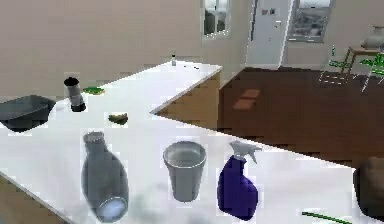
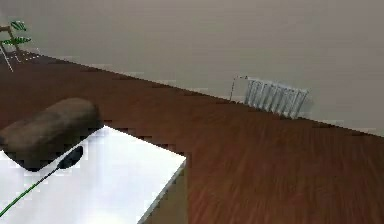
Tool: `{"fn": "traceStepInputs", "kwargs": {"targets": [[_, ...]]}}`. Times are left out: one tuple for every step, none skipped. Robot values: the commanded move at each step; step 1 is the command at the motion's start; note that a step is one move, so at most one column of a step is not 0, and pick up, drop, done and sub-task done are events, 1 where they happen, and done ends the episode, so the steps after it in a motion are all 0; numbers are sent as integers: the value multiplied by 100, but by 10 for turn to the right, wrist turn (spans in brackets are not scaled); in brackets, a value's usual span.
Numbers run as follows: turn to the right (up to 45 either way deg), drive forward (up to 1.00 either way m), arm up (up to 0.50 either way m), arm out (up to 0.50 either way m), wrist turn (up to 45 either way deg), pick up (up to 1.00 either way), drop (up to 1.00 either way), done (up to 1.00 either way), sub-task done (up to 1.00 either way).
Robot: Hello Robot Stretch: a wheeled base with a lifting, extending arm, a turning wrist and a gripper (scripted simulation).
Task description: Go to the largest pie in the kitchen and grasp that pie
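Brown loaf (image 1: 374, 188) cut off at forward view's right edge (dark tray (image 1: 22, 110), left edge)

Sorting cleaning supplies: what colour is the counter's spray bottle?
The spray bottle is deep blue with a white head; forward view.

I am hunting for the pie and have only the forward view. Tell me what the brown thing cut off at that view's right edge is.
Observer: The arm side view shows it whole. It is a long, rounded brown lump lying on the white counter, shaped more like a loaf than a pie.
Operator: Say where the counter stops.
Observer: It ends in a corner a little past the lump, with dark wood floor beyond.
Operator: Report what stands past that floor.
Observer: A plain wall with a white radiator at its foot.
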Motion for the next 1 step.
{"fn": "traceStepInputs", "kwargs": {"targets": [[450,0,0,0,0,0,0,0,0]]}}
